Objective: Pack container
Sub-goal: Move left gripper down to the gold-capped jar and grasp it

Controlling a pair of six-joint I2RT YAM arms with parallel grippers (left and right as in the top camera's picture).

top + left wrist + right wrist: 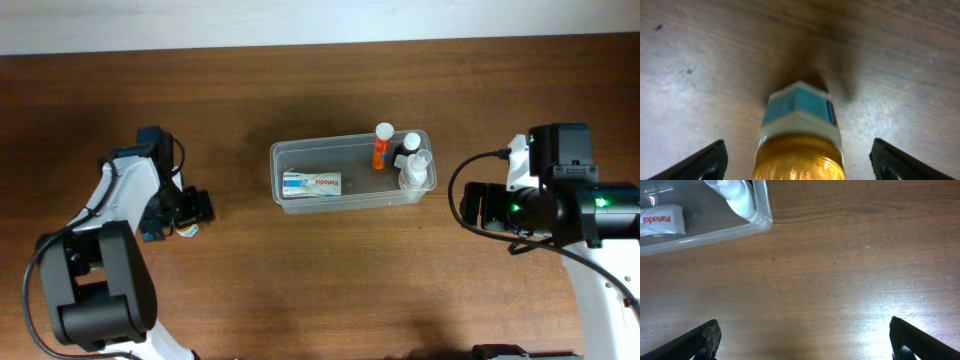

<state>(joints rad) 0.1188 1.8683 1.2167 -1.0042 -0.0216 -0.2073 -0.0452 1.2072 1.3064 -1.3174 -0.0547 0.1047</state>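
Observation:
The clear plastic container [280, 160] stands mid-table. It holds a white Panadol box [311, 184], an orange bottle with a white cap [381, 146], a dark bottle [408, 147] with a white cap and a clear bottle [414, 170]. Its corner [762, 215] and the box [660, 220] show in the right wrist view. A small amber bottle with a blue and white label [799, 145] lies on the table at the left [187, 230]. My left gripper [799, 162] is open around it, fingers apart from its sides. My right gripper [805, 340] is open and empty over bare wood, right of the container.
The wooden table [330, 290] ends at a pale wall strip along the far edge. The right arm's black body [560, 200] sits at the far right, the left arm's base [100, 290] at the lower left.

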